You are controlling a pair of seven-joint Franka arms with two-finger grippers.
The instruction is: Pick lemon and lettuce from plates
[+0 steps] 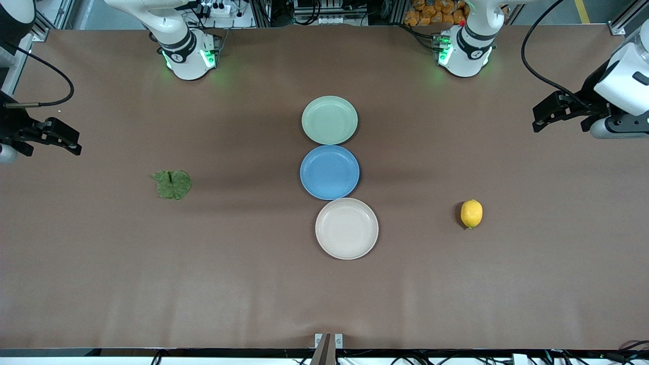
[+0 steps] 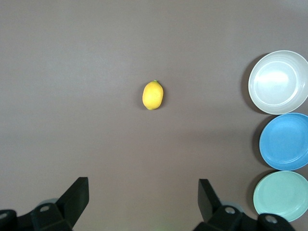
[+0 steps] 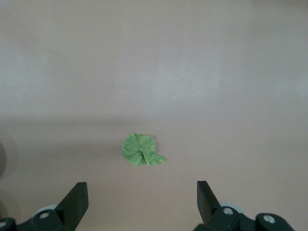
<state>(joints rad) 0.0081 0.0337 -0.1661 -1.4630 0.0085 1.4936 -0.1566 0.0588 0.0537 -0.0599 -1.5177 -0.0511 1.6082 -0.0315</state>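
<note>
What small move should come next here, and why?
Probably none beyond holding still: the lemon and lettuce already lie on the table, and all three plates are bare. The left end effector and right end effector wait open over the table ends.

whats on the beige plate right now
Nothing: the beige plate is bare, and so are the blue plate and pale green plate. The lemon and lettuce lie on the table. Nothing covers the plate.
</note>
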